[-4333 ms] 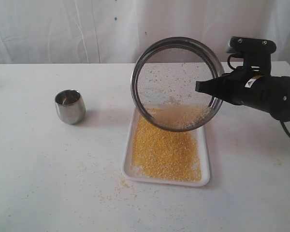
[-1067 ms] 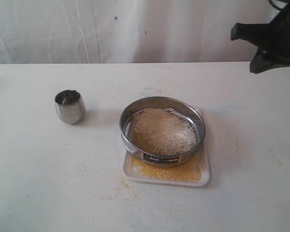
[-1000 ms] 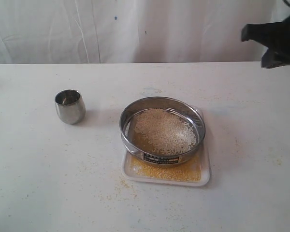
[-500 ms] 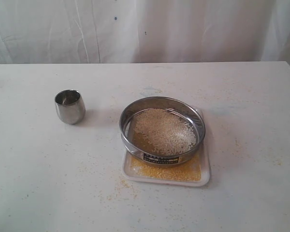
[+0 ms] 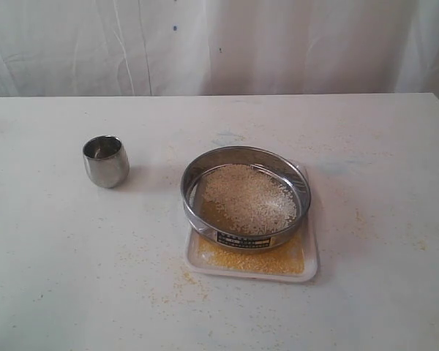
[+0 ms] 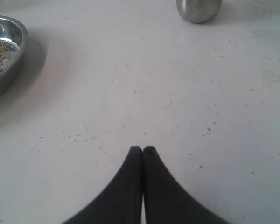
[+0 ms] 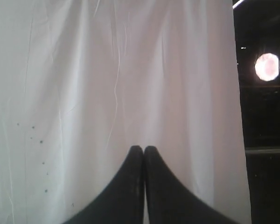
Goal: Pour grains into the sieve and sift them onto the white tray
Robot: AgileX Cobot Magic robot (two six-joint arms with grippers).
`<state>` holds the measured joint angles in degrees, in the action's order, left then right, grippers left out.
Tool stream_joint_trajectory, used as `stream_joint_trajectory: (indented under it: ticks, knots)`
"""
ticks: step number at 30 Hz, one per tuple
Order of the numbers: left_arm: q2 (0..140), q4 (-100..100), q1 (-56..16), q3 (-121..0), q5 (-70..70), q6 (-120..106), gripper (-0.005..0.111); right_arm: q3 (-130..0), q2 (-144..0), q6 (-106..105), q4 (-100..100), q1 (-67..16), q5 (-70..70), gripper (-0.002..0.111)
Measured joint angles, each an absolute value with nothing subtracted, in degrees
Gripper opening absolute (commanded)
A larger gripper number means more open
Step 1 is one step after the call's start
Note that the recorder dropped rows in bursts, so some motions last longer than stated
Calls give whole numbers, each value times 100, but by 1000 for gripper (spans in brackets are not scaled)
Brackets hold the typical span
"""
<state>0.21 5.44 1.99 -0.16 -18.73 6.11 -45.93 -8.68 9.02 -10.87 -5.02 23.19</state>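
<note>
The sieve (image 5: 278, 238) sits flat on the white tray (image 5: 312, 270), its dark label plate (image 5: 243, 239) facing front. Pale coarse grains (image 5: 247, 199) lie on its mesh. Golden-yellow grains (image 5: 252, 262) cover the tray floor that shows in front of the ring. Neither arm appears in the exterior view. My left gripper (image 6: 143, 148) is shut with nothing in it, low over bare tabletop. My right gripper (image 7: 143, 147) is also shut and empty, facing a white curtain, away from the table.
A small rounded steel cup (image 5: 106, 161) stands left of the sieve; the cup (image 6: 199, 9) also shows in the left wrist view, beyond the fingers. The sieve (image 6: 7, 56) with a few grains sits at that view's edge. Stray grains (image 5: 168, 281) dot the table near the tray.
The right arm held the sieve tilted over the tray, then the sieve came to rest flat on the tray. The arm drew back up and right, out of the exterior view.
</note>
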Motion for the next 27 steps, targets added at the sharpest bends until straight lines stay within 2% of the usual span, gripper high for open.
stream_joint_trajectory:
  ticks: [5, 11, 21, 27]
  knots:
    - [21, 544, 199, -16, -1873, 611, 0, -3990, -691, 902, -1240, -502, 1733, 0]
    - [21, 544, 199, -16, -1873, 611, 0, -2476, -691, 902, -1253, -502, 935, 0]
    - [21, 544, 199, -16, -1873, 611, 0, -250, -582, 902, -1277, -502, 1303, 0]
    - [21, 544, 199, -16, -1873, 611, 0, -10, -290, 902, -1196, -502, 1471, 0]
